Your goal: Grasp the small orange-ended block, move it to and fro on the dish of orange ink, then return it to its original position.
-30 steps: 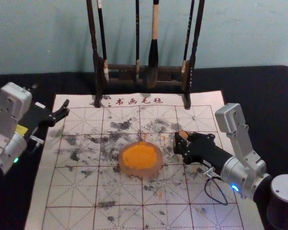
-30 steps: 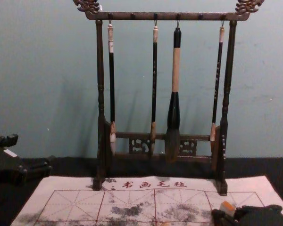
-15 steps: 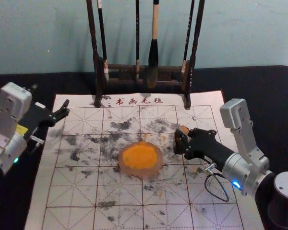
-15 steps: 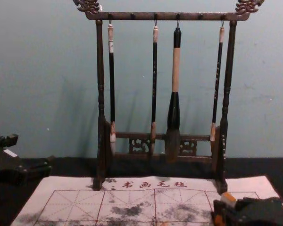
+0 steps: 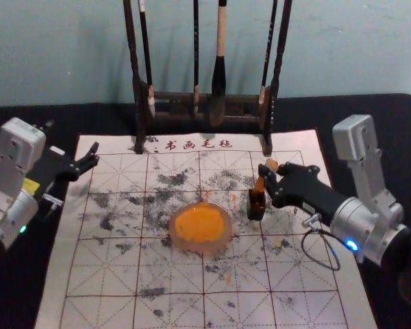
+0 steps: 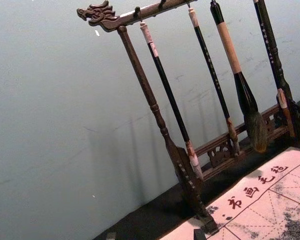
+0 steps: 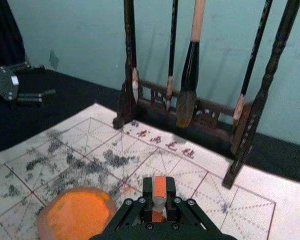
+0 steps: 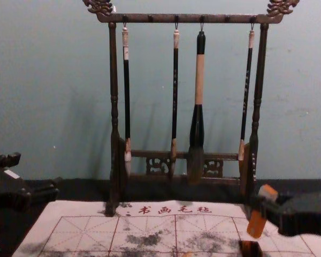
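while left gripper (image 5: 94, 156) gaped near mat's (image 5: 58, 288) left edge, right gripper (image 5: 266, 175) clenched tilted orange-ended block (image 5: 259, 185) above dark holder (image 5: 256, 210).

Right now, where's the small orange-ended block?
In the head view, the block is clamped in the right gripper, just above the dark box, to the right of the orange ink dish.

We are reading the red characters 书画毛毡 (image 5: 198, 144) along the mat's far edge (image 5: 294, 145), while tiny writing on a brush handle (image 8: 175, 85) is staying too small to read.
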Controlling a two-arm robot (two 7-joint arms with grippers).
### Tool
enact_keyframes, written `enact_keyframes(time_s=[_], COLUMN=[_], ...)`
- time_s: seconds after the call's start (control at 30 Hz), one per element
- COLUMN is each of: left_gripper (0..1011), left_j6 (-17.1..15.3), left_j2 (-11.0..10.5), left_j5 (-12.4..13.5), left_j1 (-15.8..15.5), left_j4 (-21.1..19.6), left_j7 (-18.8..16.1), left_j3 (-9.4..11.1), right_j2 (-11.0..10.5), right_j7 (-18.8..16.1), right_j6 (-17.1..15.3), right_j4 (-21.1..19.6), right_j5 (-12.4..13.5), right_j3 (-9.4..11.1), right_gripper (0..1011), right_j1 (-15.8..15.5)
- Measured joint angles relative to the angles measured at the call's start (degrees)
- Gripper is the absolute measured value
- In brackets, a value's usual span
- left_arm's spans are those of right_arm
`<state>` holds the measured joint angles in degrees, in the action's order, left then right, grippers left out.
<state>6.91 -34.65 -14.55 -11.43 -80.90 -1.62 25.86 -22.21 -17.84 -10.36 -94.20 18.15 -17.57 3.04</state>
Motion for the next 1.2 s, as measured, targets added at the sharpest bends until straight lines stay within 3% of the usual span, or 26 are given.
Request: enact_keyframes(time_s=[0.27,0.43,0.7,1.2], left_gripper=[1001,1001,1001,1001], left_j6=[0.0,0.0,0.0,0.0], left_j2=[0.0,0.0,0.0,0.0], left_j5=[0.0,0.0,0.0,0.0], left_j1=[0.0,0.0,0.0,0.0], left_j4=[0.0,0.0,0.0,0.0], left_j7=[0.0,0.0,0.0,0.0], left_j3=[0.0,0.0,0.0,0.0], right_j2=[-1.2,-2.3,-3.7,-3.9], right_j7=[-2.4,-5.3,-11.2,-16.9], right_j6=[-0.4,-0.5,-1.4,-2.6], right_j4=[-1.2,0.1,5.2,11.6], right_j5=[1.9,3.0,3.3,2.9], right_j3=[0.8,-0.4,-5.5,-12.2], right_gripper=[116,116,116,116], right_j1=[1.4,3.5,9.9,17.8])
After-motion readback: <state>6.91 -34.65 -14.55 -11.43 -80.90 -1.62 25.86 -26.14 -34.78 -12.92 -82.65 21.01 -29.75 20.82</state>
